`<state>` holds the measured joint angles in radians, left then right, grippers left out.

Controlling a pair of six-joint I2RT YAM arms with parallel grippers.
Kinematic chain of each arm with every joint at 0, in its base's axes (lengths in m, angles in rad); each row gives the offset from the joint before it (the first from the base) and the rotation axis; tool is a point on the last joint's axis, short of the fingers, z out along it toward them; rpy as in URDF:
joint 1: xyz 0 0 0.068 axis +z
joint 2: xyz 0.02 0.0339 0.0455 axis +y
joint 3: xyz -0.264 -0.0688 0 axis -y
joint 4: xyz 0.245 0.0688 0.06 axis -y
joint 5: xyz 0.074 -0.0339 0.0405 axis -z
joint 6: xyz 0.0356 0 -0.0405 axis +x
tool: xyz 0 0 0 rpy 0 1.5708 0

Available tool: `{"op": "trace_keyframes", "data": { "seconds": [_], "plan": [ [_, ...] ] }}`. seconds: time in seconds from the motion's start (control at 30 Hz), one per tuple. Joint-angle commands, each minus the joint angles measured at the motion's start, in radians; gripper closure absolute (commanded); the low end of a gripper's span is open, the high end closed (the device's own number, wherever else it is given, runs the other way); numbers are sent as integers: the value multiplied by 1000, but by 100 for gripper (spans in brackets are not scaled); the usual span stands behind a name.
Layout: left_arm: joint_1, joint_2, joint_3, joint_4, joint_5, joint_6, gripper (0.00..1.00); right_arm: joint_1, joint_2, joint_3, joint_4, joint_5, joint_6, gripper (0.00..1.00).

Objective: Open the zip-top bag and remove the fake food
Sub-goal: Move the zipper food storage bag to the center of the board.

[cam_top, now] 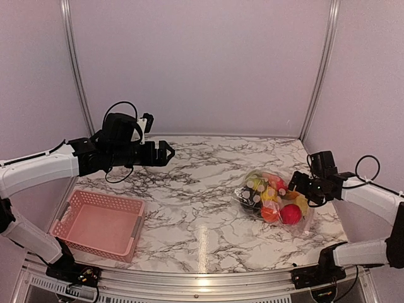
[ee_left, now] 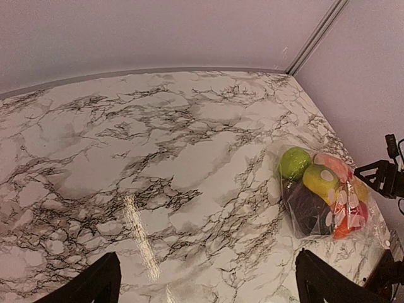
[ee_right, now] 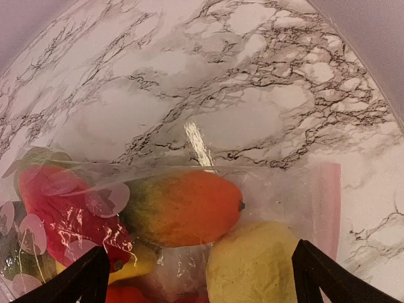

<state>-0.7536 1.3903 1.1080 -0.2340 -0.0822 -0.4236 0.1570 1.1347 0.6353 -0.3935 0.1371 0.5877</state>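
A clear zip-top bag [cam_top: 273,189] lies on the right half of the marble-patterned table [cam_top: 189,189], bulging with fake food [cam_top: 270,213] that includes a red apple [cam_top: 290,214], orange, yellow and green pieces and a dark one. The right gripper [cam_top: 297,185] sits at the bag's right edge, though whether it touches the plastic cannot be told. The left gripper [cam_top: 169,153] hangs over the far left of the table, well apart from the bag, and a pink mesh basket [cam_top: 98,224] stands at the near left corner.
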Motion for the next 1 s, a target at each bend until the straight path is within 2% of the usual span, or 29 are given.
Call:
{"op": "trace_keyframes", "data": {
  "seconds": [0.0,0.23,0.5,0.6,0.73,0.8,0.97],
  "plan": [
    [2,-31,-14,-14,17,0,1,-17,-69,-31,8,-34,45,1],
    [2,-39,-20,-15,27,6,1,-16,-148,-123,77,-184,126,1],
    [2,-55,-38,-15,27,8,1,9,-204,-167,96,-263,223,1],
    [2,-61,-46,-14,26,7,1,91,-208,-171,97,-218,284,1],
    [2,-65,-51,-12,28,8,1,279,-179,-145,123,-147,399,1],
    [3,-67,-51,-14,27,11,1,346,-145,-89,66,-51,410,1],
    [2,-79,-61,-11,36,12,1,357,-151,31,-149,113,360,1]
  ]
}}
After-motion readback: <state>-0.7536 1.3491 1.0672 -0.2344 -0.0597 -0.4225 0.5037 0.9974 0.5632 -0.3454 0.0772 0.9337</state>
